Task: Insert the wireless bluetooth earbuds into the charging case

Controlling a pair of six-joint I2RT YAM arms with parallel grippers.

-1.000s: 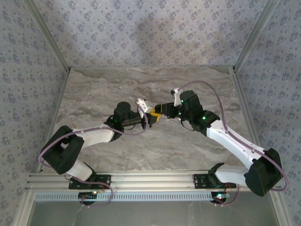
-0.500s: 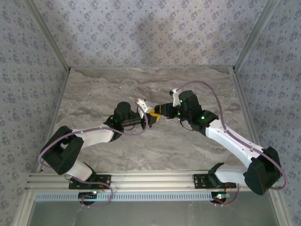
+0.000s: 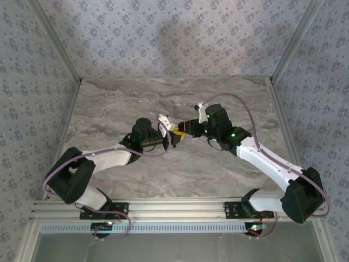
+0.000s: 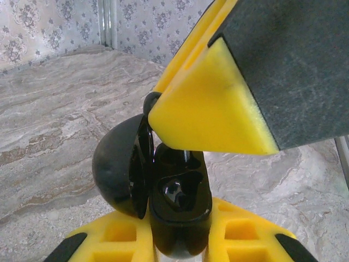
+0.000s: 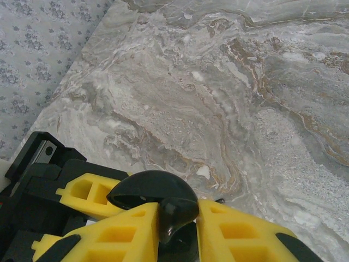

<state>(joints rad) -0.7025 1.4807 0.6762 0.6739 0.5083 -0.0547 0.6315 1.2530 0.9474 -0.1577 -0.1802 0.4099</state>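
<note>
Yellow left gripper (image 4: 180, 232), reaching inward, clamps the open charging case (image 4: 178, 192); right gripper (image 5: 178, 229), facing it tip-to-tip, pinches an earbud (image 5: 175, 214) between its jaws.

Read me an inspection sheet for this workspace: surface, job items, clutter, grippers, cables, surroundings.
Surface: grey marbled tabletop, no damage seen.
Job's things: glossy black charging case, lid open, clamped in the left gripper; small glossy black piece, probably an earbud, next to the lid, between the fingers of the right gripper.
Clutter: nothing seen.
Grippers: left gripper shut on the case; right gripper nearly closed, grip unclear.
Cables: purple cables run along both arms.
Surroundings: patterned wallpaper walls, aluminium frame rail at the near edge.
</note>
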